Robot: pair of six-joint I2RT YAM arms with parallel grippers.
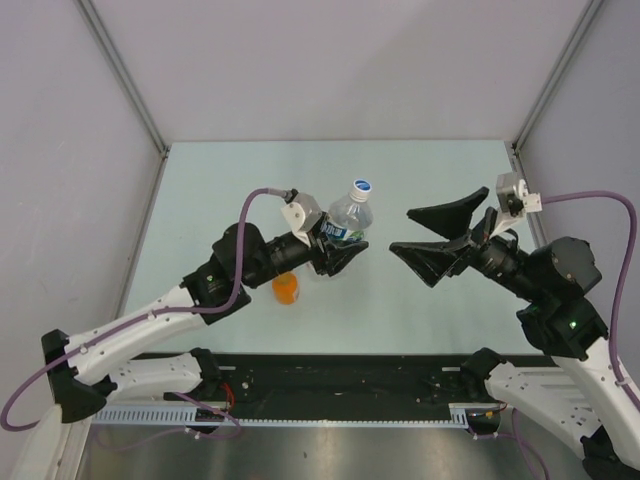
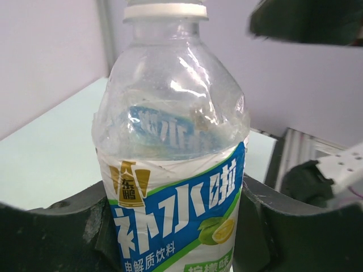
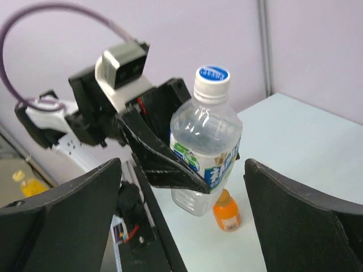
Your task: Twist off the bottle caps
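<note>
The left claw (image 1: 338,255) is clenched on the labelled belly of the clear bottle (image 1: 352,212), which tilts, seemingly lifted off the desk (image 1: 440,170). Its blue-topped cap (image 1: 363,186) points to 1 o'clock. The right claw (image 1: 400,231), at 3 o'clock, gapes wide, grasping nothing. It should close squarely on the cap alone and twist about the neck's axis. No liquid shows inside. An orange bottle (image 1: 286,288) stands at 7 o'clock.

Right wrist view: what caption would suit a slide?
Left gripper grips the clear, capped bottle; a small orange bottle stands nearby.
</note>
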